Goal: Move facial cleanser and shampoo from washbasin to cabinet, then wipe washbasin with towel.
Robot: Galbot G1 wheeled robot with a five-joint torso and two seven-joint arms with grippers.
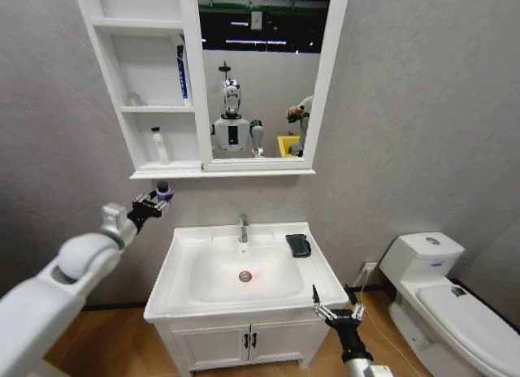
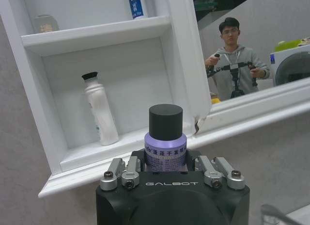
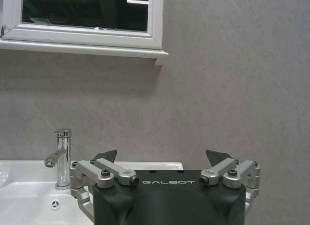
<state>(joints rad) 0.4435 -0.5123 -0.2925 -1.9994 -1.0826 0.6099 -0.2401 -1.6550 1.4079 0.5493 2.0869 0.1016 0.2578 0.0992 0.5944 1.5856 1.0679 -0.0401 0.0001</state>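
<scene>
Gripping cylindrical purple bottle (image 2: 165, 148) (matte cap): left hand (image 2: 167, 163)

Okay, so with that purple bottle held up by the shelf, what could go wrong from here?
The left pincer holds the purple bottle just below the cabinet ledge, so lifting straight up could knock its black cap on the edge. Inside the bottom compartment, the white bottle stands upright and could be tipped if the purple one goes in too close.

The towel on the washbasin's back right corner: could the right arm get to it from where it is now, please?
Probably yes. The right gripper hangs open at the washbasin's front right corner, and nothing stands between it and the towel; the left gripper is up by the cabinet.
</scene>
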